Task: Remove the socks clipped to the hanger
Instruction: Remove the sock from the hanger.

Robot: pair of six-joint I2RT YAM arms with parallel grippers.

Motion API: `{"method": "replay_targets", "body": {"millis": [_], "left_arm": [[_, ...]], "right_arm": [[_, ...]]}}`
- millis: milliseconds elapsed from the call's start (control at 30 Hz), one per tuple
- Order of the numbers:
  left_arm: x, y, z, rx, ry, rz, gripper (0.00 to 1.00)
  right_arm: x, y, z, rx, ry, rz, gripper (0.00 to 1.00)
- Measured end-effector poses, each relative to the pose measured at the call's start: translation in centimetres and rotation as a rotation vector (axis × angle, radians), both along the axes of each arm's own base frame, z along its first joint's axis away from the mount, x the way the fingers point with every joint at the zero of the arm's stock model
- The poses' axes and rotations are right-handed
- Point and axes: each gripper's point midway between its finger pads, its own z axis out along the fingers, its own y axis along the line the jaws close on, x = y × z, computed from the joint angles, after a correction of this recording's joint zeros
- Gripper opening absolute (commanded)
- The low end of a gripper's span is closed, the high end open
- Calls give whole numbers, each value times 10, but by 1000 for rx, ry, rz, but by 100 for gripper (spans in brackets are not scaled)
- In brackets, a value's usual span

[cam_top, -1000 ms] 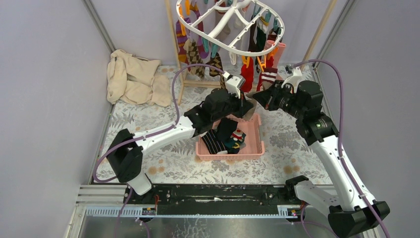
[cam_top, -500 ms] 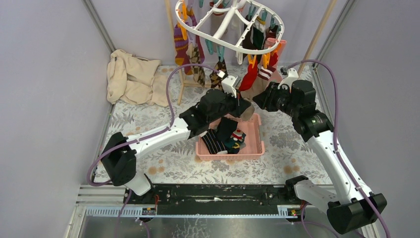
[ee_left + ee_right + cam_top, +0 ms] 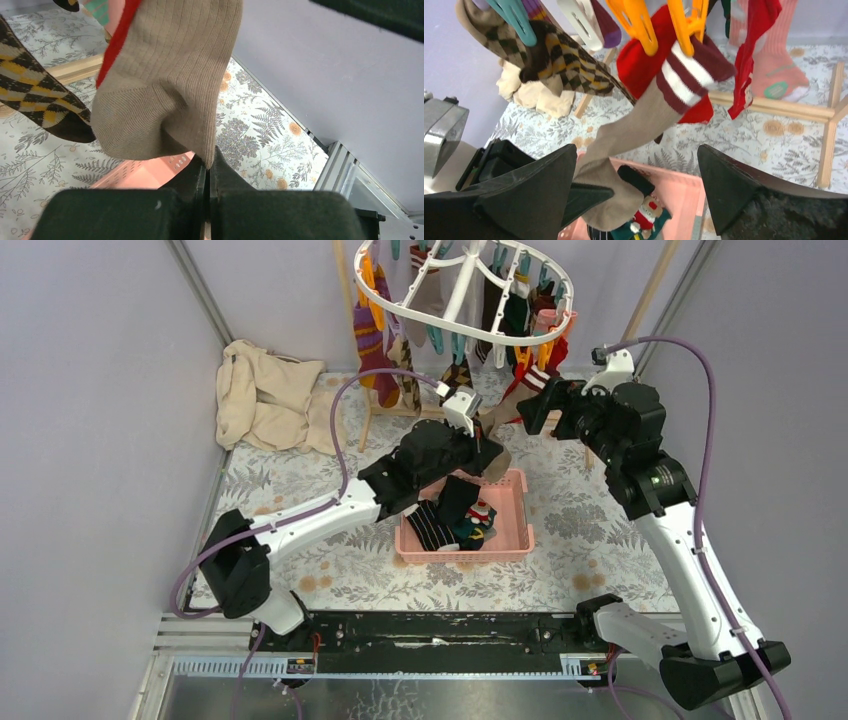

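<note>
- Socks (image 3: 368,335) hang from the hanger (image 3: 470,335) at the back of the table (image 3: 300,480); some lie in the pink basket (image 3: 520,525).
- The left gripper (image 3: 207,160) pinches the tan sock (image 3: 165,90) near its heel and has pulled it tight.
- The orange clip (image 3: 684,20) still bites its striped top, so this sock is not free yet.
- The right gripper (image 3: 634,155), spread wide, has gone up nearer that clip than a second ago, and the hanger has turned.

Pale lavender walls (image 3: 90,440) enclose a floral-patterned tabletop (image 3: 575,535); a crumpled beige cloth (image 3: 270,395) lies in the far-left corner.
</note>
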Motion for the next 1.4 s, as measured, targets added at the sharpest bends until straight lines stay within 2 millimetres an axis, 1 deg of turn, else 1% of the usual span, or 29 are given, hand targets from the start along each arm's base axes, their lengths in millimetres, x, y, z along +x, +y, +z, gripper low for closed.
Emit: {"method": "replay_targets", "body": {"millis": [100, 233, 300, 400, 500, 600, 667, 700, 767, 900, 1000, 1100, 1233, 1400], "left_arm": [[-2, 3, 5, -6, -10, 2, 0], [-4, 7, 14, -12, -25, 3, 0], [-5, 9, 17, -13, -28, 4, 0], [-4, 15, 21, -17, -33, 13, 0], [-3, 23, 25, -22, -36, 23, 0], [1, 30, 26, -25, -39, 39, 0], [3, 35, 26, -24, -38, 49, 0], [3, 37, 25, -23, -37, 51, 0], [4, 41, 25, -22, -36, 57, 0], [4, 48, 26, -23, -38, 68, 0], [2, 51, 29, -24, -39, 70, 0], [2, 53, 31, -25, -40, 72, 0], [2, 53, 30, -23, -36, 68, 0], [0, 53, 28, -18, -30, 57, 0]], "right_arm": [[8, 1, 10, -3, -36, -4, 100], [24, 3, 13, -6, -68, -7, 98], [33, 1, 14, -3, -80, -15, 93], [46, -12, 20, 10, -108, -44, 85], [57, -30, 29, 36, -145, -81, 79], [62, -38, 44, 66, -197, -87, 71], [63, -35, 54, 88, -232, -63, 67], [64, -34, 56, 97, -242, -53, 64], [67, -29, 60, 116, -259, -22, 62], [79, -20, 53, 151, -242, 31, 62], [86, -15, 44, 167, -215, 54, 66], [90, -11, 39, 178, -199, 73, 67], [90, -8, 40, 190, -199, 89, 67], [89, -6, 46, 202, -217, 103, 62]]}}
